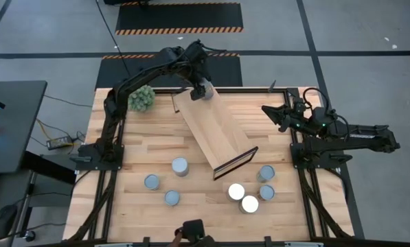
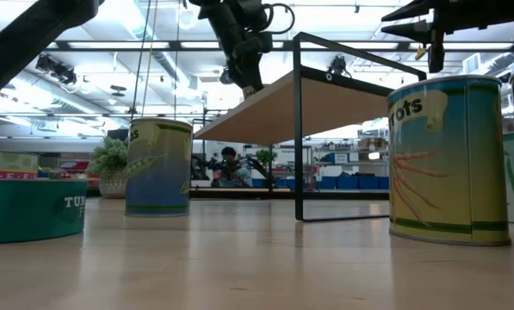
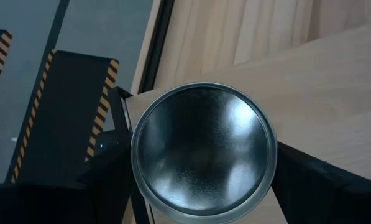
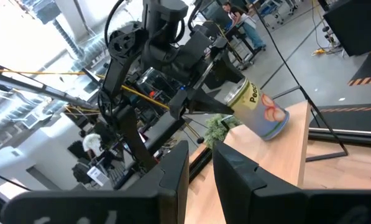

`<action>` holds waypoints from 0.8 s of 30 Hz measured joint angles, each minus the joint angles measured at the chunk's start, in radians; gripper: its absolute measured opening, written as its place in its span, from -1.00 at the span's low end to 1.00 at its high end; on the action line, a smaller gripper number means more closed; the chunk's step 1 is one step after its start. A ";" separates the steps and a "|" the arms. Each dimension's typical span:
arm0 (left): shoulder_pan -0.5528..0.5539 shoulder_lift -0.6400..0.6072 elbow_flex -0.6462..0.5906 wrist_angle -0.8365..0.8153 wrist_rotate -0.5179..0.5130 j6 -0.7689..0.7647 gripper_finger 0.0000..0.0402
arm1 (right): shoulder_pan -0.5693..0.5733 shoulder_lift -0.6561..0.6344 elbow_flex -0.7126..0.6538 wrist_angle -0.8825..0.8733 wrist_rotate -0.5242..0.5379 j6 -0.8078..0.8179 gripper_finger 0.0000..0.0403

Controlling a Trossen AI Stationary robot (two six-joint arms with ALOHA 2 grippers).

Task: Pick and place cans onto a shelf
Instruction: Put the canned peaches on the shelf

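Above the shelf's [image 1: 215, 127] far end, left hand [image 1: 203, 89] grips a can [image 1: 206, 91] for placement; right hand [image 1: 272, 112] waits closed, empty.

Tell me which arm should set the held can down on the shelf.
Left. Its hand grips the can right over the shelf's far end; the right hand waits, holding nothing, beside the shelf.

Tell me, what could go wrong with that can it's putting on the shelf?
1. The left hand holds the can tilted over the far end of the shelf; released like that, it might tip or roll.
2. It sits close to the shelf's end edge, so it could drop off toward the table's back edge.
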 joint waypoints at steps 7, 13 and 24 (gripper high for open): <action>-0.002 0.000 0.000 0.000 -0.029 0.001 0.75 | 0.000 0.000 0.000 0.000 0.001 0.000 -0.60; -0.002 0.000 0.000 -0.005 -0.035 0.001 0.91 | 0.000 0.000 0.000 0.000 0.002 0.000 -0.60; -0.024 -0.002 0.000 -0.005 -0.111 0.126 0.94 | 0.000 0.000 0.000 0.000 0.001 0.000 -0.60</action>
